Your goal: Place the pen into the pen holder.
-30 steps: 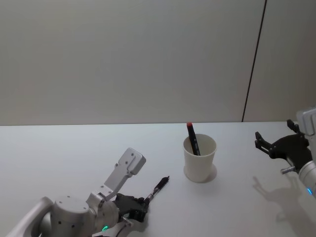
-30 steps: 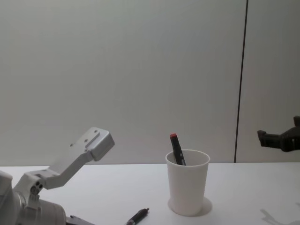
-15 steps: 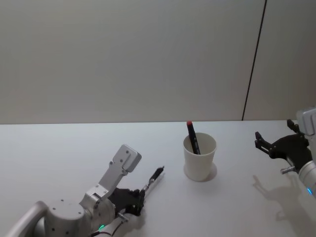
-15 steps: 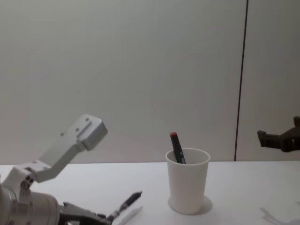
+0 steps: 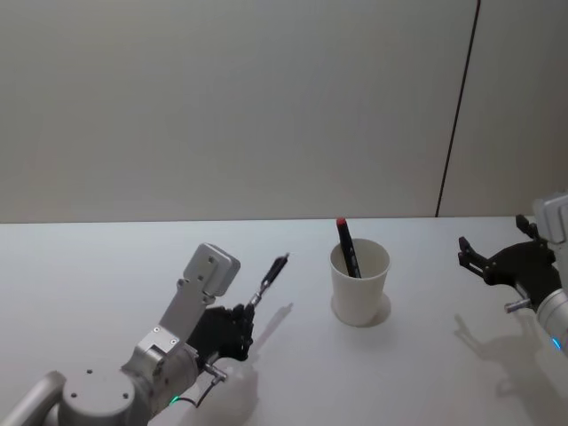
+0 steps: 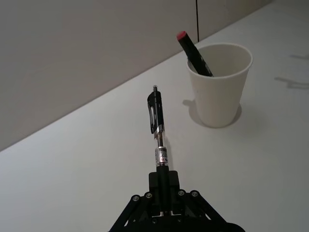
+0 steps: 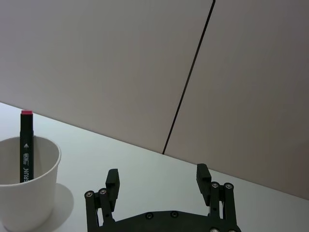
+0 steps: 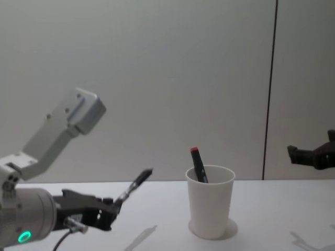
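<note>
Left gripper [image 5: 248, 311], lower left of head view, is clamped on the pen [image 5: 271, 275]. Fingers pinch the barrel's lower end. In the left wrist view the gripper [image 6: 163, 186] sits at bottom centre w/ the pen [image 6: 157, 125] sticking straight out of it, clip end farthest from the fingers. Pen is black w/ a clear section near the grip. It's off the table [image 5: 106, 266] and tilted up toward the cup [image 5: 359, 284]. Chest view: gripper [image 8: 111, 207] at lower left, pen [image 8: 133, 186] slanting up to the right, tip short of the cup [image 8: 210, 204] and about level with its rim.

Cup is white paper, upright, centre-right of head view, standing on the table. A black marker [image 5: 346, 247] w/ red cap leans inside it, cap above the rim.

Right gripper [image 5: 463, 251] is at the right edge of head view, above the table, well apart from the cup. Its fingers are spread w/ nothing btwn them, clearest in the right wrist view [image 7: 157, 174], where the cup [image 7: 24, 188] sits at lower left.
</note>
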